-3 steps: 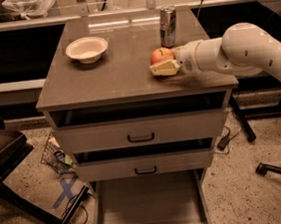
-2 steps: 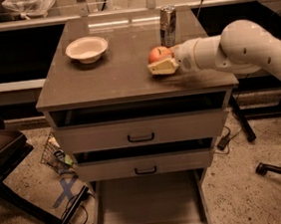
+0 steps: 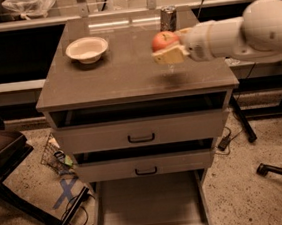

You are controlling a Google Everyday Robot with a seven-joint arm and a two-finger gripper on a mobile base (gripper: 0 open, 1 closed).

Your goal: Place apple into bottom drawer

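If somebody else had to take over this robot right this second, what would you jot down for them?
Gripper: shut on the apple, holding it just above the cabinet top, right side, in front of the can.
Bottom drawer: pulled open below the two handled drawers; the apple is not in it yet.
Done: apple grasped and off the surface.
Left: bring the apple forward and down over the open drawer, release it inside, pull the arm back.
The bowl sits on the far left, probably out of the way.
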